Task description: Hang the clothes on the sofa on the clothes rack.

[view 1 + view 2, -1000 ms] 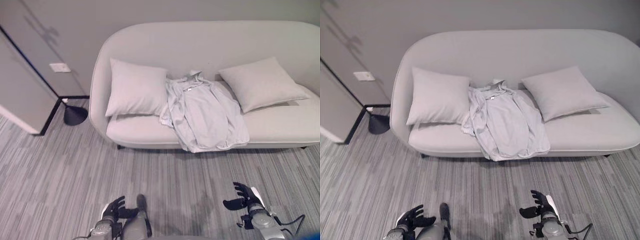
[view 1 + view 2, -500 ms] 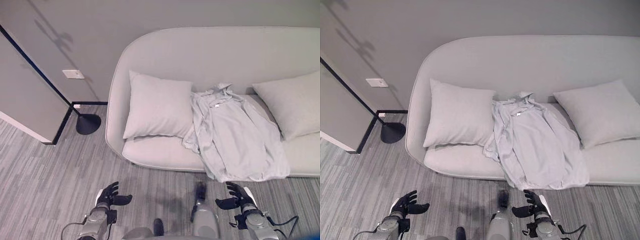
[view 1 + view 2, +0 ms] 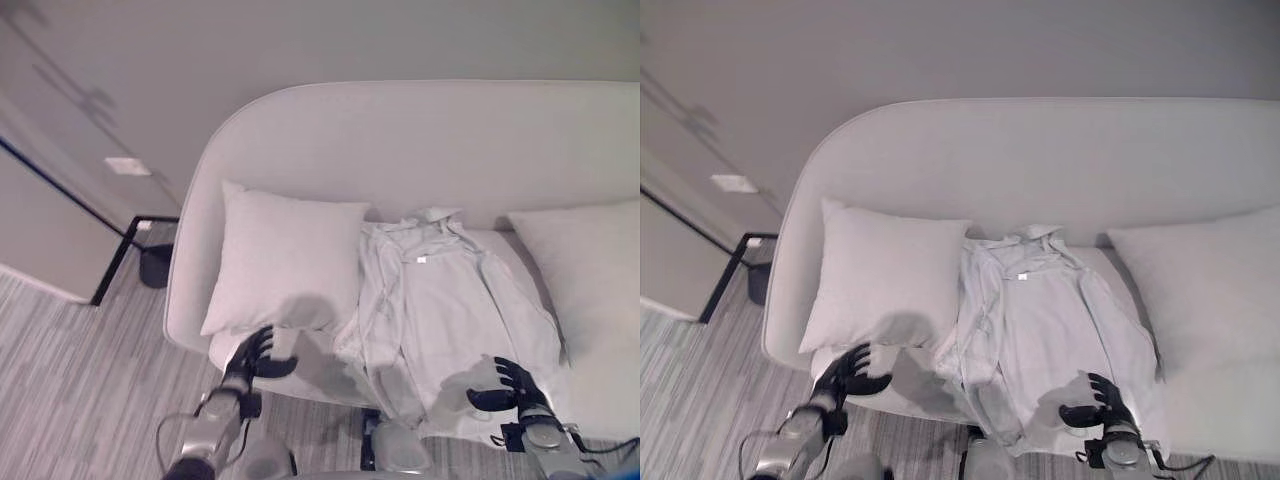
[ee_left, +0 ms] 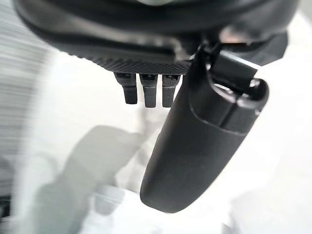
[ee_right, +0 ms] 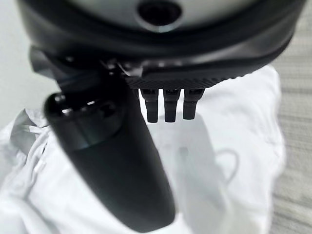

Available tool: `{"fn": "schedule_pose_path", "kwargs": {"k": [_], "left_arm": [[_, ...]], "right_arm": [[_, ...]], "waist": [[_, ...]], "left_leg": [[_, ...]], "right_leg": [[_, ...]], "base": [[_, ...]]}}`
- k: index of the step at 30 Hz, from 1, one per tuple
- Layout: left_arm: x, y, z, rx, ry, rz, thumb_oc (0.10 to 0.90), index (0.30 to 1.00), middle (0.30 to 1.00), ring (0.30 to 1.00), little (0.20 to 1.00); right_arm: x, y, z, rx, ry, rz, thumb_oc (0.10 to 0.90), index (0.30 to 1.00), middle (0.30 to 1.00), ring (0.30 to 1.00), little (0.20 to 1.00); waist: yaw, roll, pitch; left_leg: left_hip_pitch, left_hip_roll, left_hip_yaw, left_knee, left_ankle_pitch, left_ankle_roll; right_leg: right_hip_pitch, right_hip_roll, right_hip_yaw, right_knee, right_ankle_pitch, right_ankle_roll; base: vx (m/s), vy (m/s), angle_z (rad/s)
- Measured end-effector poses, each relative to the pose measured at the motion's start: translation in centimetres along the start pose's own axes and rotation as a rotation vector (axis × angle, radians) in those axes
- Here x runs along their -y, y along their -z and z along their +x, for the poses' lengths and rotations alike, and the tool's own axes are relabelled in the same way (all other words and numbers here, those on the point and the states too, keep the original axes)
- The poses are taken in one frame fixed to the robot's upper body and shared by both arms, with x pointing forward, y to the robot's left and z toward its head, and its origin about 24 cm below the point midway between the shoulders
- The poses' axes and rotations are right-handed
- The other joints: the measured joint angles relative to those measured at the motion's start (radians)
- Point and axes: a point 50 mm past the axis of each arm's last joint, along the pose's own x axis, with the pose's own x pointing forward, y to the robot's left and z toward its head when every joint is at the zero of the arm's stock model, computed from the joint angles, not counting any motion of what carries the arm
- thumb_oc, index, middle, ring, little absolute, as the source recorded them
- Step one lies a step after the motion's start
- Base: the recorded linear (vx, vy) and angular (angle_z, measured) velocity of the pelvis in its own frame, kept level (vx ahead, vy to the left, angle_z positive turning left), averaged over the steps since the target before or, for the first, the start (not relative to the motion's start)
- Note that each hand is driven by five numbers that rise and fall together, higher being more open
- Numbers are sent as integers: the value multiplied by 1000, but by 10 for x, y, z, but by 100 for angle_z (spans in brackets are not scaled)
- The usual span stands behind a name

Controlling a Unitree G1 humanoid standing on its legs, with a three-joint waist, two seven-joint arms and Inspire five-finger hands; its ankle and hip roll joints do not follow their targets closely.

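I see the pale sofa (image 3: 420,150) with a cushion (image 3: 285,260) either side of the shirt (image 3: 445,310), which lies flat on the seat, collar toward the backrest, hem over the front edge. My left robot hand (image 3: 258,355) and right robot hand (image 3: 510,385) hover released, fingers relaxed.

Soft, even indoor light, rather dim and grey, with no glare. Soft shadows fall on the sofa (image 3: 300,130): one beside the left hand (image 3: 258,355) across the seat front and the lower edge of the pillow (image 3: 280,260), another by the right hand (image 3: 510,385) on the shirt (image 3: 440,310). The head views are slightly smeared. In the wrist views the dark hands are sharp, and the surfaces beyond them blurred and pale.
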Motion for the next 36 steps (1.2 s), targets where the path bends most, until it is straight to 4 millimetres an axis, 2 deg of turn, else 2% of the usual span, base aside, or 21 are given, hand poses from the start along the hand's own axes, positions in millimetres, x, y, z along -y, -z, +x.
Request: {"fn": "schedule_pose_path", "kwargs": {"k": [1, 3, 6, 9, 10, 11, 12, 13, 15, 16, 18, 19, 21, 22, 23, 26, 28, 31, 34, 35, 36], "left_arm": [[2, 0, 0, 5, 12, 5, 800, 900, 900, 900, 900], [5, 3, -3, -8, 34, 18, 800, 900, 900, 900, 900], [6, -2, -3, 11, 56, 64, 800, 900, 900, 900, 900], [-1, -19, 1, 65, 51, 106, 800, 900, 900, 900, 900], [-3, -34, 6, 108, 46, 132, 800, 900, 900, 900, 900], [-6, -40, 7, 125, 42, 158, 800, 900, 900, 900, 900], [-9, -42, 7, 131, 45, 177, 800, 900, 900, 900, 900], [-11, -43, 5, 139, 44, 186, 800, 900, 900, 900, 900], [-25, -48, 3, 156, 13, 219, 800, 900, 900, 900, 900], [-33, -52, 2, 161, -5, 233, 800, 900, 900, 900, 900], [-53, -55, -5, 172, -60, 241, 800, 900, 900, 900, 900], [-55, -52, -7, 168, -76, 221, 800, 900, 900, 900, 900], [-40, -38, -14, 152, -50, 168, 800, 900, 900, 900, 900], [-31, -38, -15, 164, -17, 154, 800, 900, 900, 900, 900], [-21, -41, -17, 184, 25, 156, 800, 900, 900, 900, 900], [-5, -57, -21, 257, 110, 166, 800, 900, 900, 900, 900], [7, -96, -25, 428, 154, 160, 800, 900, 900, 900, 900], [5, -134, -30, 564, 156, 205, 800, 900, 900, 900, 900], [30, -175, -30, 704, 257, 235, 800, 900, 900, 900, 900], [49, -210, -31, 809, 318, 331, 800, 900, 900, 900, 900], [60, -226, -35, 866, 353, 359, 800, 900, 900, 900, 900]], "right_arm": [[-1, 1, 0, -3, 1, -7, 800, 900, 900, 900, 900], [-7, -1, 0, 9, -33, -25, 800, 900, 900, 900, 900], [-6, -7, 1, 35, -28, -27, 800, 900, 900, 900, 900], [-7, -17, 2, 62, -30, -17, 800, 900, 900, 900, 900], [-4, -26, 4, 91, -24, -11, 800, 900, 900, 900, 900], [0, -33, 6, 115, -8, -1, 800, 900, 900, 900, 900], [1, -40, 7, 133, -3, 5, 800, 900, 900, 900, 900], [0, -39, 6, 135, -10, 4, 800, 900, 900, 900, 900], [-2, -56, 5, 201, -19, -3, 800, 900, 900, 900, 900], [-2, -63, 4, 231, -24, -18, 800, 900, 900, 900, 900], [-2, -69, 2, 259, -29, -15, 800, 900, 900, 900, 900], [3, -65, 3, 250, -22, -30, 800, 900, 900, 900, 900], [29, -69, 5, 261, 35, -64, 800, 900, 900, 900, 900], [44, -66, 3, 261, 64, -89, 800, 900, 900, 900, 900], [59, -67, 3, 262, 101, -109, 800, 900, 900, 900, 900], [92, -78, 2, 288, 186, -148, 800, 900, 900, 900, 900], [108, -92, -1, 335, 224, -179, 800, 900, 900, 900, 900], [99, -130, 5, 430, 186, -232, 800, 900, 900, 900, 900], [98, -166, 13, 488, 189, -260, 800, 900, 900, 900, 900], [99, -207, 20, 528, 200, -249, 800, 900, 900, 900, 900], [103, -227, 16, 571, 218, -239, 800, 900, 900, 900, 900]], "waist": [[10, -2, 1], [6, 26, -5], [-18, 45, -10], [-14, 79, 10], [1, 82, 40], [15, 75, 49], [18, 68, 60], [36, 55, 59], [65, 31, 64], [69, 12, 59], [87, -49, 39], [88, -54, 25], [81, 12, -8], [80, 34, -21], [70, 46, -28], [30, 95, -59], [19, 131, -83], [16, 158, -91], [34, 167, -91], [37, 183, -85], [36, 189, -66]], "left_leg": [[26, -20, -17, -171, 35, 11], [12, -33, -26, -282, 121, 63], [50, -23, -21, -233, 156, 110], [131, 25, -14, -310, 162, 98], [110, 37, -13, -295, 151, 120], [104, 32, -4, -292, 152, 122], [106, 19, 5, -281, 149, 120], [110, 12, 19, -278, 140, 113], [105, 22, 33, -279, 140, 92], [106, 27, 40, -299, 152, 83], [112, 29, 48, -309, 173, 36], [111, 42, 46, -310, 182, 14], [83, 128, 32, -308, 228, 8], [70, 145, 37, -308, 259, 31], [56, 162, 37, -308, 287, 53], [45, 202, 44, -308, 287, 38], [45, 198, 45, -308, 260, -23], [33, 167, 48, -308, 259, -19], [14, 141, 44, -309, 259, -14], [-51, 131, 43, -308, 274, 1], [-69, 122, 43, -308, 285, 7]], "right_leg": [[6, 4, 0, -3, -5, -1], [41, 48, 12, 3, -36, 6], [-7, 67, 50, 111, -99, -4], [-91, 98, 80, 218, -127, 30], [-120, 19, 6, 290, -189, 48], [-101, -68, -24, 285, -177, 80], [-75, -214, -40, 325, -136, 152], [-38, -309, -68, 275, -91, 224], [4, -390, -44, 150, -35, 301], [30, -402, -31, 71, -25, 304], [84, -376, -49, -8, -18, 300], [110, -336, -70, -6, -27, 298], [104, -237, -77, -6, -27, 294], [105, -217, -94, -5, -34, 283], [110, -195, -117, -5, -39, 274], [120, -147, -142, -7, -56, 249], [119, -156, -141, -7, -50, 258], [101, -187, -136, -11, -43, 274], [84, -211, -139, -9, -38, 277], [23, -221, -133, -6, -16, 283], [5, -228, -132, -5, -3, 283]], "base": [[138, 74, -18], [61, 110, -47], [-23, 0, -42], [-2, -181, -51], [7, -314, -62], [4, -428, -46], [16, -426, -34], [33, -403, -44], [80, -292, -43], [103, -324, -23], [62, -265, -4], [49, -233, 17], [38, -239, 30], [18, -168, 44], [29, -149, 50], [53, -124, 27], [14, -67, 5], [-32, -2, 3], [-154, 78, 6], [-127, 70, 0], [-147, 87, 1]]}}
